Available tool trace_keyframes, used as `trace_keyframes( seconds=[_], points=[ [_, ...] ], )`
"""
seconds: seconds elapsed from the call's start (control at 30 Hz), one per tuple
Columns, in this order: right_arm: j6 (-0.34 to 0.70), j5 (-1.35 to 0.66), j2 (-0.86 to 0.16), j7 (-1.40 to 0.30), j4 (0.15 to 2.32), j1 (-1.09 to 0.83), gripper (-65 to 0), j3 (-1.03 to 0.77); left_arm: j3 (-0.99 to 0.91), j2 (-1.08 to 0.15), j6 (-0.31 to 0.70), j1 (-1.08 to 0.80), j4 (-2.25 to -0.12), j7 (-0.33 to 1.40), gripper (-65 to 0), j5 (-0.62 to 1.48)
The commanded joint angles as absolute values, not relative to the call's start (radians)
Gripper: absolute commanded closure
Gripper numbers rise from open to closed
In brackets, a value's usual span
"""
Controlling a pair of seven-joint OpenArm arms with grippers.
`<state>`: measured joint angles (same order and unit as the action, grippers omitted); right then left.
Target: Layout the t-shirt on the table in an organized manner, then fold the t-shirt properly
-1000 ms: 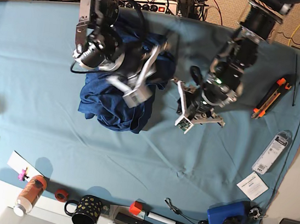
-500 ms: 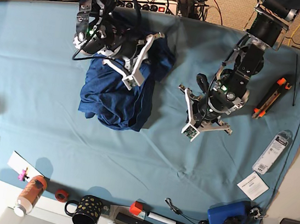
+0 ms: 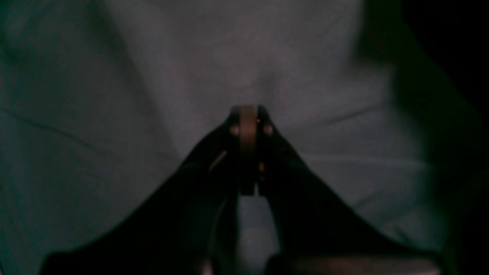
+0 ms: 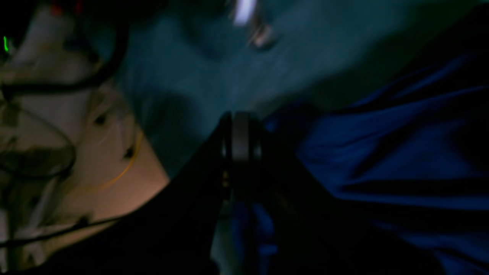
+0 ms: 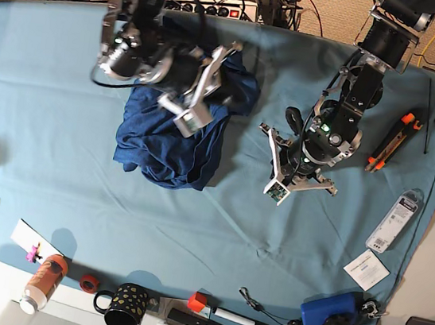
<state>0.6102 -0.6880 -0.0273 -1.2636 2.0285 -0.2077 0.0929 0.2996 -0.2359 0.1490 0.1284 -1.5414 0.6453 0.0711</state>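
The dark navy t-shirt (image 5: 170, 147) lies crumpled on the teal table (image 5: 48, 108), left of centre. My right gripper (image 5: 217, 76) is at the shirt's upper right part. In the right wrist view this gripper (image 4: 240, 116) is shut. Folds of the t-shirt (image 4: 382, 152) stretch to its tips and blue cloth hangs under its fingers, so it appears shut on the fabric. My left gripper (image 5: 301, 169) points down at bare table, to the right of the shirt and apart from it. In the left wrist view it (image 3: 248, 111) is shut, tips against the creased table cloth (image 3: 114, 114).
An orange-black cutter (image 5: 393, 141), a white packet (image 5: 398, 218) and a paper card (image 5: 365, 270) lie at the right. Along the near edge stand a blue box (image 5: 325, 317), a dotted mug (image 5: 126, 308) and a bottle (image 5: 43, 282). Cables run behind the far edge.
My left gripper has shut and shifted a little right, away from the shirt. My right arm has swung up and turned over the top of the shirt, staying shut.
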Motion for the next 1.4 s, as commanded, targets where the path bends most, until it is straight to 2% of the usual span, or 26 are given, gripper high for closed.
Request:
trace_keyframes(
  seconds=[0.0, 0.13, 0.23, 0.43, 0.63, 0.77, 0.87, 1.07, 1.37],
  points=[
    [0.617, -0.711, -0.025, -1.229, 2.076, -0.196, 0.0, 0.068, 0.297, -0.236, 0.145, 0.15, -1.557, 0.619, 0.0, 0.07],
    [0.569, -0.613, -0.025, -1.182, 2.16, -0.196, 0.0, -0.046, 0.292, -0.236, 0.131, 0.15, -1.558, 0.598, 0.0, 0.073],
    [0.523, -0.543, -0.025, -1.174, 2.159, -0.197, 0.0, -0.126, 0.265, -0.235, 0.128, 0.167, -1.559, 0.59, 0.0, 0.184],
    [0.496, -0.496, -0.025, -1.193, 2.158, -0.2, 0.0, -0.245, 0.191, -0.184, 0.36, 0.238, -1.559, 0.654, 0.0, 0.519],
    [0.443, -0.435, -0.026, -1.253, 2.158, -0.206, 0.0, -0.284, 0.187, -0.059, 0.471, 0.24, -1.559, 0.774, 0.0, 0.68],
    [0.433, -0.419, -0.025, -1.253, 2.158, -0.233, 0.0, -0.282, 0.22, 0.009, 0.469, 0.231, -1.557, 0.793, 0.0, 0.688],
    [0.433, -0.426, -0.025, -1.254, 2.156, -0.263, 0.0, -0.282, 0.284, 0.028, 0.463, 0.236, -1.556, 0.767, 0.0, 0.614],
    [0.432, -0.438, -0.025, -1.245, 2.11, -0.302, 0.0, -0.282, 0.417, 0.028, 0.33, 0.237, -1.553, 0.656, 0.0, 0.387],
    [0.434, -0.501, -0.025, -1.247, 2.007, -0.302, 0.0, -0.281, 0.448, 0.028, 0.258, 0.25, -1.477, 0.627, 0.0, 0.265]
  ],
)
